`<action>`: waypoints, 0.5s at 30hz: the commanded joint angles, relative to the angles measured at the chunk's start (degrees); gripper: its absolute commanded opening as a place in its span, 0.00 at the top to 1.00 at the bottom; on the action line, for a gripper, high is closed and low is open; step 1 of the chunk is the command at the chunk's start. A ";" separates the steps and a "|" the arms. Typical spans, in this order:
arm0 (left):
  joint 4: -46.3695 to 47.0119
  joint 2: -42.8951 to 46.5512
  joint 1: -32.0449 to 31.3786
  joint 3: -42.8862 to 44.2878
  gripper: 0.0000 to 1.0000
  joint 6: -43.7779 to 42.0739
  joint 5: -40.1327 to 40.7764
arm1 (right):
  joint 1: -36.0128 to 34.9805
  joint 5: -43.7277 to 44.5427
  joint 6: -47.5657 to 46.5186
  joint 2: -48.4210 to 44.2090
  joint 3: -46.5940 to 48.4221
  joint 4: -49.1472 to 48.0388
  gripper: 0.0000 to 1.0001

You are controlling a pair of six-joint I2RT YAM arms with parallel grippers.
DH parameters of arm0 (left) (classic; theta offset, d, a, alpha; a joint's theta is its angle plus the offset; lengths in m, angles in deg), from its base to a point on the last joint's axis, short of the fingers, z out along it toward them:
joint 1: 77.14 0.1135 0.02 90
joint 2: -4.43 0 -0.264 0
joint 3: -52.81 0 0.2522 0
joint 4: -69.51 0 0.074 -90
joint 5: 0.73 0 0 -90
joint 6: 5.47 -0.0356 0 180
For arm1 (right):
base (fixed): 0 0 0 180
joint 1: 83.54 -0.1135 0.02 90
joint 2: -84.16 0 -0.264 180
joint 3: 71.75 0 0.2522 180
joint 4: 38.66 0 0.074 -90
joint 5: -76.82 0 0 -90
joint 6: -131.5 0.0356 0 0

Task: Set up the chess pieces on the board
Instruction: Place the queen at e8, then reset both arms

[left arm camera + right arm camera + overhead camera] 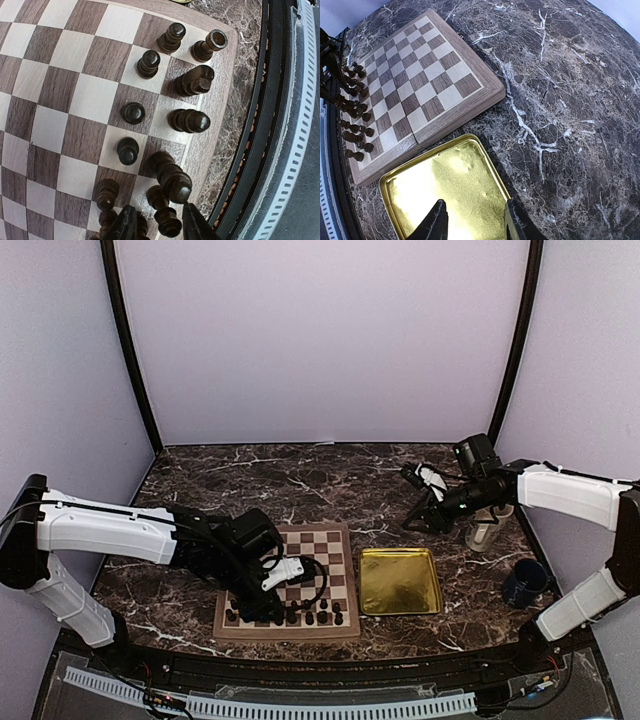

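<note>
The checkered wooden board (318, 555) lies in front of the left arm. Several dark chess pieces (312, 614) stand in its two nearest rows. The rest of its squares are bare. My left gripper (262, 608) hangs low over the near left part of the board. In the left wrist view it (160, 227) is open. One small piece (168, 221) stands between the fingers with gaps on both sides, and a taller piece (175, 181) stands just beyond. My right gripper (412, 500) is raised above the table at the right, open and empty (472, 225). The board (427, 80) and the pieces (355, 125) also show in the right wrist view.
A shiny gold tray (400, 580), empty, lies right of the board, and the right wrist view shows it (450, 185) below the right gripper. A clear cup (482, 532) and a dark blue mug (526, 582) stand at the far right. The table's black front edge (260, 150) runs close in front of the pieces.
</note>
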 commanded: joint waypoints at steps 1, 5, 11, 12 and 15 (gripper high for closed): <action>-3.00 3.11 -0.22 0.41 0.63 -1.00 0.02 | 0.19 -0.70 -0.54 0.08 0.52 0.19 0.61; -7.16 4.91 -0.27 2.94 0.56 -3.56 0.85 | 0.19 -0.37 -1.31 -0.58 3.33 3.73 0.61; -5.70 8.96 2.12 6.25 0.50 -6.78 7.27 | 0.35 4.67 -2.02 -3.88 9.21 8.64 0.60; -3.92 9.52 3.74 6.46 0.50 -6.81 7.90 | 0.49 6.79 -0.92 -4.70 9.93 8.10 0.60; 2.44 11.35 9.34 6.45 0.47 -7.12 10.74 | 1.14 15.09 3.97 -6.73 10.30 2.96 0.54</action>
